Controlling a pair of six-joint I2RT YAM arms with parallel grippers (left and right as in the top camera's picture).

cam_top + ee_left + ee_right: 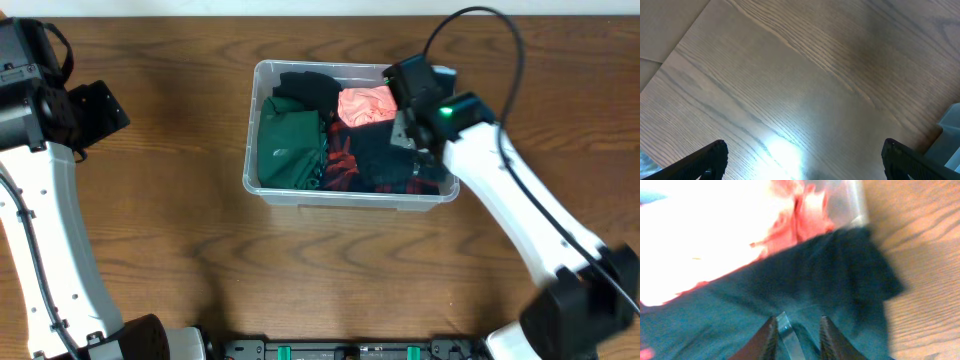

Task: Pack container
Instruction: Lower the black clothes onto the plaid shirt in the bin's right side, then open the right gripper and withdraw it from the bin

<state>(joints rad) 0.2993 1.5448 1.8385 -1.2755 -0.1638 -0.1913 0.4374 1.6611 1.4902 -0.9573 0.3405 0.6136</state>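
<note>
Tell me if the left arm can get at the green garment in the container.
Probably yes: the left fingers hang open over the table left of the container, the green garment lies uncovered at that end, and the right arm is over the far end.

no readable txt, labels or nos. anywhere

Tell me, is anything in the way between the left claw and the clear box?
No. Only bare table lies between the open left gripper and the container; nothing visible blocks it.
</note>
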